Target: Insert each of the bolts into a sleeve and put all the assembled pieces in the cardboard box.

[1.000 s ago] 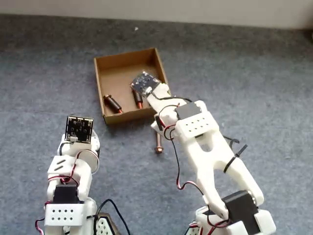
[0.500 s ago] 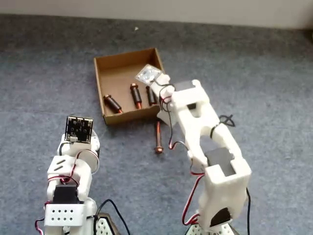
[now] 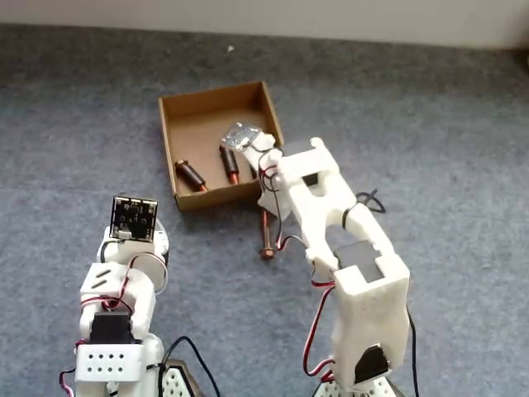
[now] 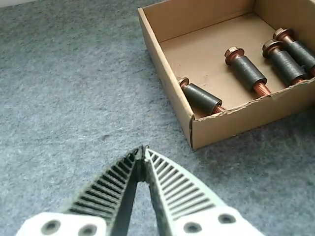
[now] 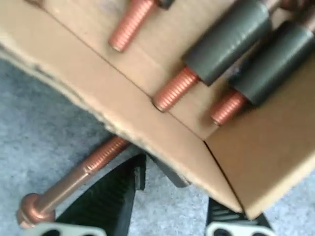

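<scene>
The cardboard box point(image 3: 207, 124) sits on the bench point(image 3: 430, 124). Four assembled pieces point(image 4: 246, 70) lie side by side in the box, toward its near wall. A loose bolt point(image 3: 266, 234) lies on the bench just outside that wall, by the box's right corner, threaded end toward the box. The right claw point(image 5: 177, 192) hangs at that same corner. The left claw point(image 4: 142, 150) is well apart from the box, before its left corner.

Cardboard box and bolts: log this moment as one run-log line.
cardboard box: four sleeved bolts inside | bare bolt: on carpet outside box | left gripper: shut, empty | right gripper: open, at box corner near bare bolt
</scene>
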You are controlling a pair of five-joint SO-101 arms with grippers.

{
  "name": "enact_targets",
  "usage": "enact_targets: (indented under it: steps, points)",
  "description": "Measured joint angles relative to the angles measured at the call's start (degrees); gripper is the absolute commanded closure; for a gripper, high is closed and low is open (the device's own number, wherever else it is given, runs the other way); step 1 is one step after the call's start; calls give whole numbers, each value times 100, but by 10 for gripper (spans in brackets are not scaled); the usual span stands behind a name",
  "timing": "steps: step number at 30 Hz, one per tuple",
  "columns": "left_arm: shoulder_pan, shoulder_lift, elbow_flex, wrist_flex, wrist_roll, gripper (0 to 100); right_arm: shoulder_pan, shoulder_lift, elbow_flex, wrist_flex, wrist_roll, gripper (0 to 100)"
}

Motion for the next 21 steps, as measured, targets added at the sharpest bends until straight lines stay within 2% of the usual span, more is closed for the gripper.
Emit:
enact_targets:
  steps: [3, 12, 21]
  points:
    - [0, 0, 0, 0, 0, 993, -18, 0, 0, 79, 0, 835]
    - [-53, 0, 0, 0, 0, 993, -264, -9, -123, 1327, 9, 835]
    - [-53, 0, 0, 0, 0, 993, -431, -580, -114, 1468, 9, 835]
